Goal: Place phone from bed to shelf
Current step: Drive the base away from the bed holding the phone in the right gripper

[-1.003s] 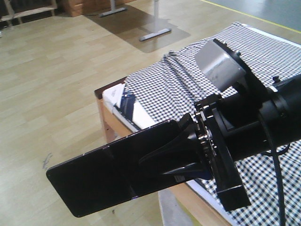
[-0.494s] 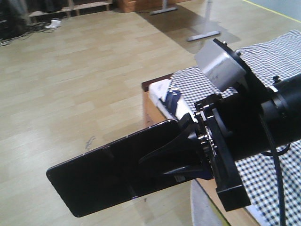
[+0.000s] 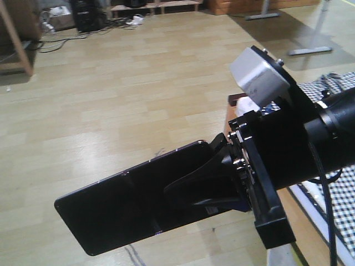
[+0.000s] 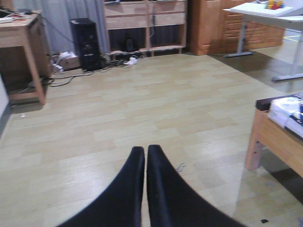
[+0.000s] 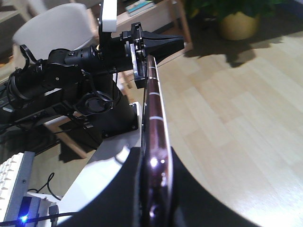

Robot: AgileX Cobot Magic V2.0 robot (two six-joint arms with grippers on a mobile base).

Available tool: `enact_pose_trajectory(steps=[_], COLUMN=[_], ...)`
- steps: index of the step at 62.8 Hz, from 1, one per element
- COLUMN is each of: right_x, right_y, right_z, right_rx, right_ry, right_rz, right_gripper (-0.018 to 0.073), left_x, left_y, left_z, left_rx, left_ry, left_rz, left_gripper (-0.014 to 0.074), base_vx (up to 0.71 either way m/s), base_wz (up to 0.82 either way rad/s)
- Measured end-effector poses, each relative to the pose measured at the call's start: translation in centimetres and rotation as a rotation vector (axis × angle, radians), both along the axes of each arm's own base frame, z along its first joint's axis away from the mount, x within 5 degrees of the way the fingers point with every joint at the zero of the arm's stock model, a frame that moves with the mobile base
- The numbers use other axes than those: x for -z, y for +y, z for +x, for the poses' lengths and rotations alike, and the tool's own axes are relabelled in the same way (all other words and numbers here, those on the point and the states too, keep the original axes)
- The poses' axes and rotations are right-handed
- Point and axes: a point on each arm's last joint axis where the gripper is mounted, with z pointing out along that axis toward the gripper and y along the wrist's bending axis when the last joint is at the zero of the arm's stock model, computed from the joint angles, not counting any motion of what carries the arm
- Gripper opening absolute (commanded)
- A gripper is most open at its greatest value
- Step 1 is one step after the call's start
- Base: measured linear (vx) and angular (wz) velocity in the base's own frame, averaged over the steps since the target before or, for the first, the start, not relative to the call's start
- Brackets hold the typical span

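Observation:
The phone point(image 3: 113, 213), black and glossy with a crease across its middle, hangs flat in the air over the wooden floor, with my right gripper point(image 3: 191, 191) shut on its right end. In the right wrist view the phone point(image 5: 154, 104) stands edge-on, pinkish rim showing, clamped between the black fingers point(image 5: 189, 189). My left gripper point(image 4: 145, 151) is shut with nothing in it, pointing over bare floor. The bed point(image 3: 341, 185) shows only as a strip of check cover at the right edge, and its wooden corner point(image 4: 272, 139) appears in the left wrist view. I cannot pick out the shelf with certainty.
A wooden unit with drawers point(image 4: 144, 21) and a black computer tower point(image 4: 87, 38) stand at the far wall, with cables on the floor. A wooden desk point(image 4: 23, 38) is at the left. A white table point(image 4: 265, 9) stands at the back right. A potted plant point(image 5: 236, 23) sits on the floor.
The front view has swung left: the bed has slid from the middle to the right edge, and more floor and far-wall furniture show. The phone stays gripped as before.

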Motion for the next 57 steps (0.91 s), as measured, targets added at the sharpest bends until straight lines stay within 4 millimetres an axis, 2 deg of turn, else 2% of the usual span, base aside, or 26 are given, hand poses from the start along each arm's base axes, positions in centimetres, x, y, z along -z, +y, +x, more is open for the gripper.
enact_pose_trajectory(steps=[27, 57], right_x=[0.00, 0.00], right_y=[0.00, 0.00], right_z=[0.00, 0.00], right_rx=[0.000, 0.000], right_ry=[0.000, 0.000], right_rz=[0.000, 0.000], right_gripper=[-0.0004, -0.0004], left_x=[0.00, 0.00], left_y=[0.00, 0.00], left_z=[0.00, 0.00], left_rx=[0.000, 0.000], left_ry=[0.000, 0.000], left_rz=[0.000, 0.000], left_gripper=[0.0001, 0.0001], base_vx=[-0.08, -0.02], base_wz=[0.33, 0.08])
